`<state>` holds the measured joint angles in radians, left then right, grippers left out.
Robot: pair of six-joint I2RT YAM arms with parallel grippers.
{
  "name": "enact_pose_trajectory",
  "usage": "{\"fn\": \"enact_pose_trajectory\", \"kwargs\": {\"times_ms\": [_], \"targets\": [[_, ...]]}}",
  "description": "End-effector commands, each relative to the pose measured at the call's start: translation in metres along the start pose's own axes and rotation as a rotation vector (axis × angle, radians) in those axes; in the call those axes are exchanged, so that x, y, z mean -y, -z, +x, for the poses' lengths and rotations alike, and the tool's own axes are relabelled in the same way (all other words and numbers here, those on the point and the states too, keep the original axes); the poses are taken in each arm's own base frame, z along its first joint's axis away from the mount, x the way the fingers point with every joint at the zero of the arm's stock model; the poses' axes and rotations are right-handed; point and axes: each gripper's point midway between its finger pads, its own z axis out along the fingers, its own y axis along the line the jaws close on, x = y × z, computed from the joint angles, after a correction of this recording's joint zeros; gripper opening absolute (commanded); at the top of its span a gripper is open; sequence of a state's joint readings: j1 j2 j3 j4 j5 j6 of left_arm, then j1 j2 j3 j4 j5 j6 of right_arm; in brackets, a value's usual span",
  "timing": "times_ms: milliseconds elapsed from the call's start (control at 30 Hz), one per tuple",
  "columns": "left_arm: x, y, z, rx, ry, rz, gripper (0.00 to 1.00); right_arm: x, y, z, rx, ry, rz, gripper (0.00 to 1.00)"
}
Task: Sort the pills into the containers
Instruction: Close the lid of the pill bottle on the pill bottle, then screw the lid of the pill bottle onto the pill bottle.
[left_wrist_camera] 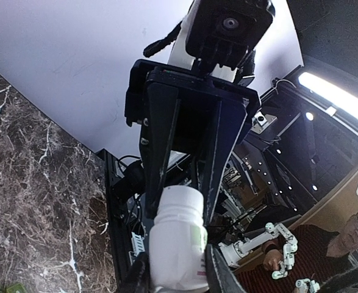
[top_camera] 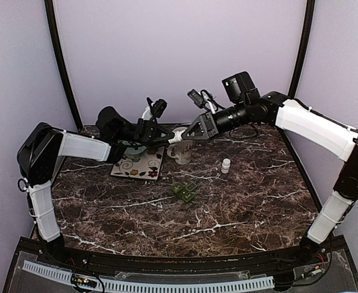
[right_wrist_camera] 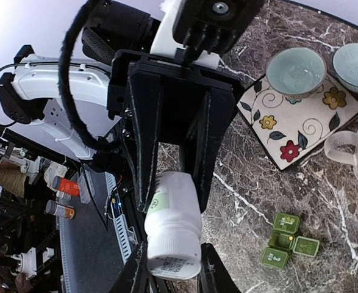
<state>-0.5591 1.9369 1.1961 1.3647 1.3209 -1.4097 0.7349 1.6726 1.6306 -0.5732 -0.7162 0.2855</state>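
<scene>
A white pill bottle is held in the air between both grippers, over the back middle of the table. My left gripper is shut on the bottle's body. My right gripper is shut on its ribbed cap. In the left wrist view the right gripper reaches the cap from above. In the right wrist view the left gripper clamps the labelled body. A green pill organizer lies open on the marble, also seen in the right wrist view.
A small white bottle stands right of centre. A frosted mug stands just below the grippers. A floral mat at the back left carries two pale bowls.
</scene>
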Motion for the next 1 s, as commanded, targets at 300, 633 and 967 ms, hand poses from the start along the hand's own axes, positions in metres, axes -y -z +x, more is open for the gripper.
{"fn": "enact_pose_trajectory", "kwargs": {"times_ms": [300, 633, 967], "targets": [[0.074, -0.046, -0.026, 0.092, -0.458, -0.114, 0.00, -0.004, -0.037, 0.005, -0.053, -0.212, -0.073, 0.00], [0.083, -0.053, -0.029, 0.120, -0.568, -0.158, 0.00, -0.008, -0.039, -0.003, -0.051, -0.292, -0.115, 0.00], [0.088, -0.056, -0.034, 0.175, -0.696, -0.278, 0.00, -0.015, -0.038, -0.013, -0.028, -0.350, -0.178, 0.00]]}}
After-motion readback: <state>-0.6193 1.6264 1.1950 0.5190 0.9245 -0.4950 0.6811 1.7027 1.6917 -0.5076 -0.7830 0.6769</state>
